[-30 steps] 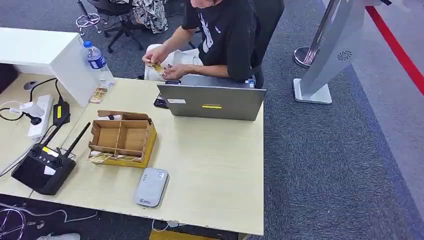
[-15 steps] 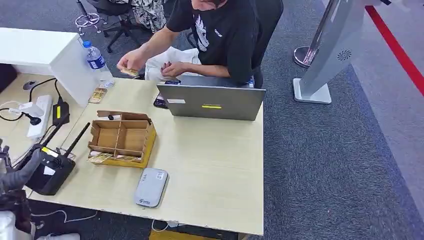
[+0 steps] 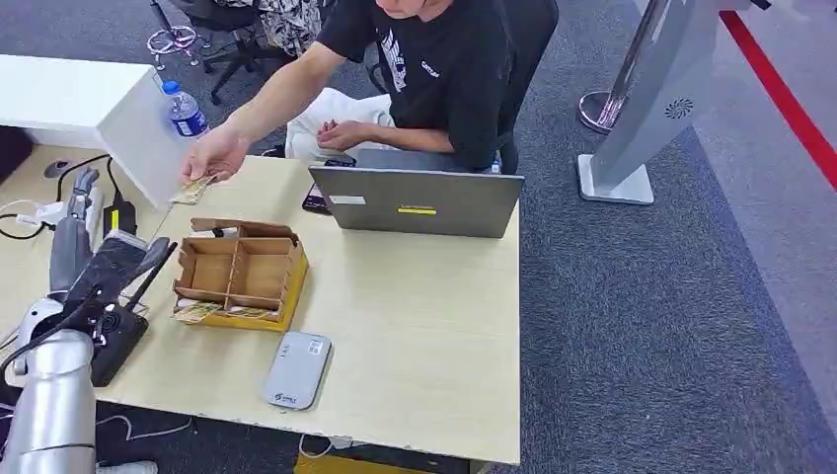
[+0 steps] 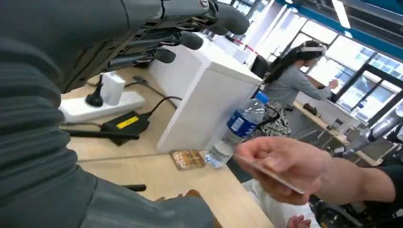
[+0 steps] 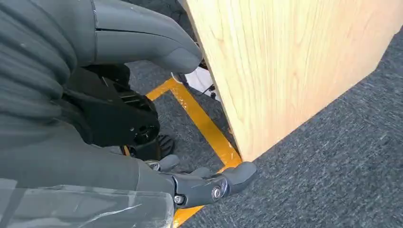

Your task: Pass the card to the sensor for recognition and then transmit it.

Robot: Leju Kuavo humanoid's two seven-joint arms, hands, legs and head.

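Note:
A person's hand (image 3: 214, 156) reaches across the table's far side and holds a pale card (image 4: 269, 174) over a small stack of cards (image 4: 187, 159) next to a water bottle (image 3: 184, 112). The grey-white sensor (image 3: 297, 370) lies flat near the table's front edge. My left hand (image 3: 102, 261) is raised over the table's left side, above a black antenna device (image 3: 104, 331), its fingers (image 4: 190, 28) spread and holding nothing. It is well short of the card. My right hand (image 5: 157, 118) hangs below the tabletop beside a wooden panel (image 5: 294, 66), holding nothing, fingers apart.
A wooden divider box (image 3: 240, 272) with cards along its near side sits left of the table's centre. A grey laptop (image 3: 418, 201) stands at the far edge before the seated person. A power strip (image 3: 81, 222) and cables lie far left. A white block (image 3: 89, 99) stands behind them.
My left arm rose from the lower left edge and now stands over the black device. The person's hand moved from their lap out to the card stack by the bottle.

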